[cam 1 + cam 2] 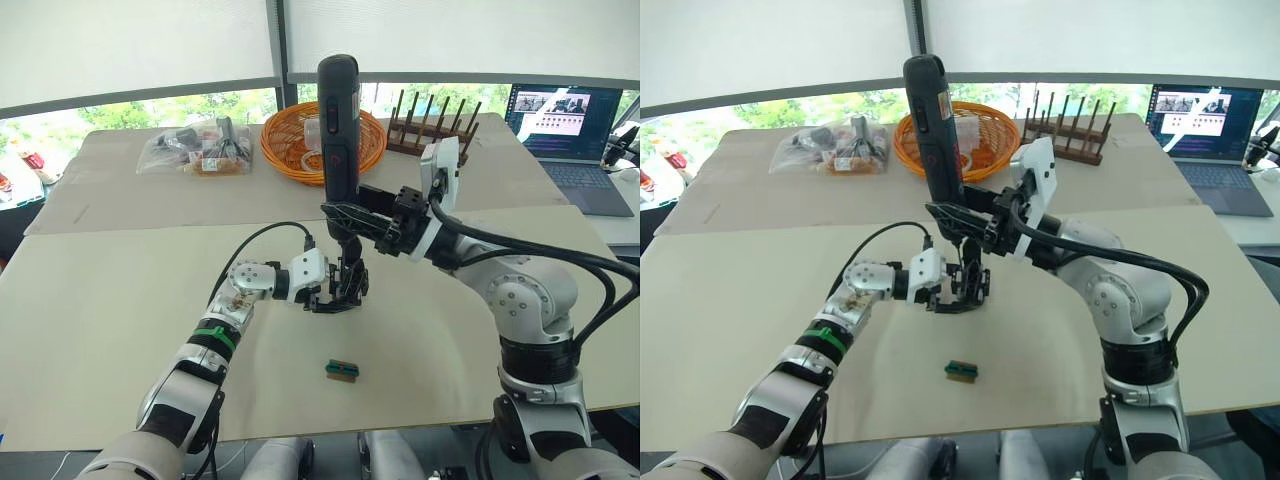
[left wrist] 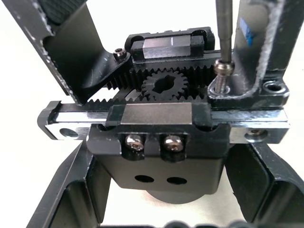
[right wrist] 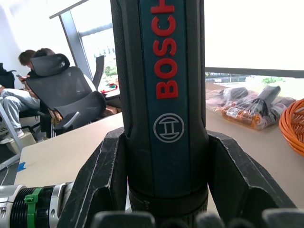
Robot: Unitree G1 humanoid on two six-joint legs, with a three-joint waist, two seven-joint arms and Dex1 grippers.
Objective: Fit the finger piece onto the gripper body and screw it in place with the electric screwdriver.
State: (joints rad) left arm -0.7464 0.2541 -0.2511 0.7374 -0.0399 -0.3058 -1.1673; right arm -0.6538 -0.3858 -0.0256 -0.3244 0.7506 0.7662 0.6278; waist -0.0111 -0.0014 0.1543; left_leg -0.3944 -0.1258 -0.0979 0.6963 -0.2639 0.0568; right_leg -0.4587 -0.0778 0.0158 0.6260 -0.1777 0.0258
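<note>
While left end effector point(image 1: 338, 292) clamps toothed gripper body point(image 2: 161, 123), right point(image 1: 345, 216) grips cylindrical screwdriver point(image 1: 339, 120).

near centre: small green-and-brown block point(image 1: 342, 369) lies alone; far: orange basket point(image 1: 290, 150), wooden rack point(image 1: 432, 130) | bare table point(image 1: 110, 300) left

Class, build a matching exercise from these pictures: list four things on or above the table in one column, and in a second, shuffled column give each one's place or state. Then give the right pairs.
Things
1. electric screwdriver
2. gripper body
3. green-and-brown block
4. orange basket

Places or states
A. lying alone on the near table
B. held upright in the right gripper
C. standing on the far table
D. held in the left gripper, bit on its screw

Pairs: 1-B, 2-D, 3-A, 4-C
</note>
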